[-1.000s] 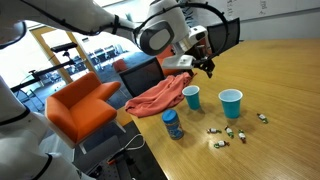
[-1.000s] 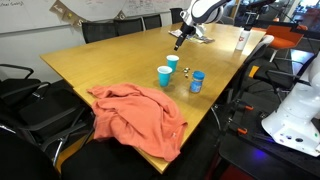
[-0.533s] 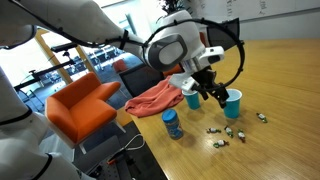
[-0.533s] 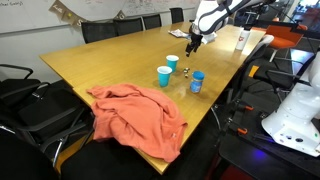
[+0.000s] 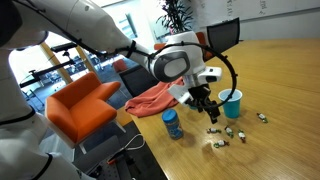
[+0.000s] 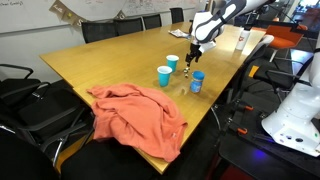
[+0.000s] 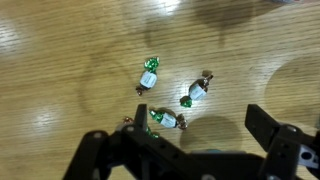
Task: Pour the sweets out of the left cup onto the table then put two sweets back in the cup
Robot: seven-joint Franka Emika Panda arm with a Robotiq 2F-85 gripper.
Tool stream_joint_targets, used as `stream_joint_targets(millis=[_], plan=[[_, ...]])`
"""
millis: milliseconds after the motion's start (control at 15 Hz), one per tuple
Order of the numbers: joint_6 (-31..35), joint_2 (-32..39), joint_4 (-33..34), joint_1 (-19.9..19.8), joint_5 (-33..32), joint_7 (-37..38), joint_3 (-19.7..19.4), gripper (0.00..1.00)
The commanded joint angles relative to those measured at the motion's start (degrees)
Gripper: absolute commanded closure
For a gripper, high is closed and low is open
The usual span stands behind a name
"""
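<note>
1. Hand [image 7: 182, 140]: jaws spread wide, gripping nothing; hovers over the worktop [image 7: 60, 60].
2. Sweets [image 7: 165, 119]: in the wrist view, four green-wrapped pieces lie loose on the wood, one between the fingers, one partly hidden behind the left finger, two just beyond; in an exterior view one more lies nearby.
3. Blue lidded bottle [image 5: 172, 123]: upright; near the worktop edge.
4. Light-cyan cup [image 5: 232, 102]: upright; just beyond the sweets.
5. Left cup [image 6: 164, 75]: upright on the worktop; just beside the light-cyan cup, apart from the hand; contents cannot be told.
6. Orange cloth [image 5: 150, 98]: crumpled; draped over the worktop edge.
7. Orange chair [image 5: 80, 105]: beside the worktop.
</note>
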Motion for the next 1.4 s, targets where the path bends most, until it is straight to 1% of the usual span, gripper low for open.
stream_joint_targets(millis=[0,333,667,867,1067,1133,1200,1267,1333], plan=[[0.1,1.2,0.4,0.3,-0.2,1.2,-0.3,0.0],[3.9,4.8,0.3,-0.2,2.1,3.1,-0.1,0.0],[10.4,8.4,0.2,-0.3,5.3,4.0,0.3,0.0],[12.6,10.3,0.7,0.2,5.9,4.5,0.0,0.0],[13.4,12.0,1.5,0.6,6.2,5.7,-0.2,0.0],[13.8,12.4,1.7,0.8,6.1,6.2,-0.3,0.25],[14.0,12.8,1.8,1.1,5.8,6.8,-0.5,0.26],[14.0,13.1,2.0,1.2,5.8,7.0,-0.5,0.32],[14.1,13.3,2.2,1.4,5.8,7.4,-0.6,0.41]])
